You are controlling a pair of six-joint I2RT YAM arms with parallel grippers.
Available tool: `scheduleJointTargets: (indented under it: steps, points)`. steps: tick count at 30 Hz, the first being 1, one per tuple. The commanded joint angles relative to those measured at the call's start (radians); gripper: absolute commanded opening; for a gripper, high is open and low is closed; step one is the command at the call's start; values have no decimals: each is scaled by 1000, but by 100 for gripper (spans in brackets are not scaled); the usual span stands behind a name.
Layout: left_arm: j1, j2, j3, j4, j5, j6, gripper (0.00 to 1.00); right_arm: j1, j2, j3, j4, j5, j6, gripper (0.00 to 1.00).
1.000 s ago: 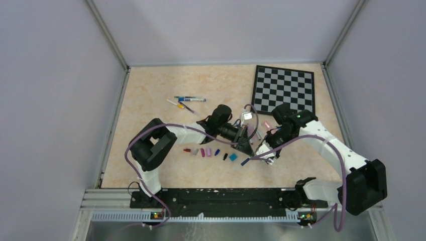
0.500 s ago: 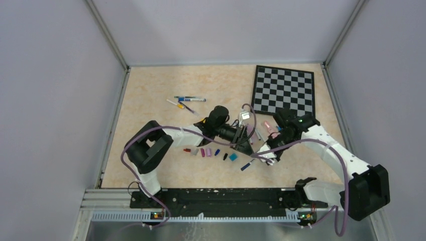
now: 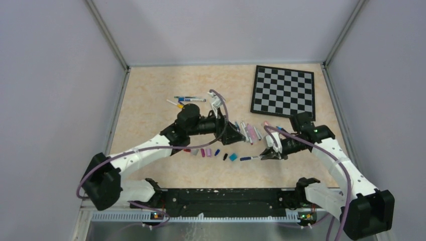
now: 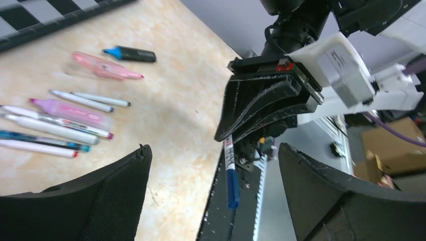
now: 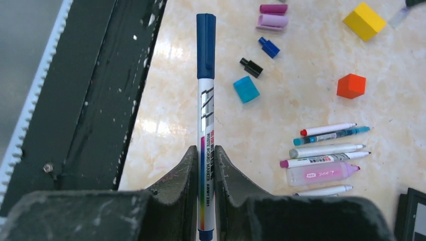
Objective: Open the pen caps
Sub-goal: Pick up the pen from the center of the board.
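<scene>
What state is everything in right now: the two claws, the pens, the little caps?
Left gripper: open, empty.
Right gripper: shut on the marker.
Marker: held, blue cap on.
Row pens: lying loose, tips look bare.
Caps: off, lying loose.
Far pens: lying flat, caps too small to tell.

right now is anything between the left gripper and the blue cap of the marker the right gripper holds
Nothing visible. The open left gripper faces the blue cap of the marker, which the right gripper holds clamped; only open space lies between them.
</scene>
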Motion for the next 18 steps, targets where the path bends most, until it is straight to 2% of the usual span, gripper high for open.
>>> scheduleJointTargets:
  steps: [1, 5, 8, 13, 18]
  points:
    - [22, -145, -129, 62, -192, 51, 99, -51, -43, -21, 129, -137, 289, 0]
    - [71, -237, -295, 261, -234, -115, 99, -101, -57, -75, 259, -198, 491, 0]
    - [112, -248, -380, 428, -197, -235, 99, -106, -58, -101, 373, -200, 656, 0]
    - [121, -161, -401, 603, -109, -341, 99, -121, -38, -135, 580, -198, 969, 0]
    - [106, -46, -394, 764, -76, -438, 99, -125, -29, -166, 676, -235, 1100, 0]
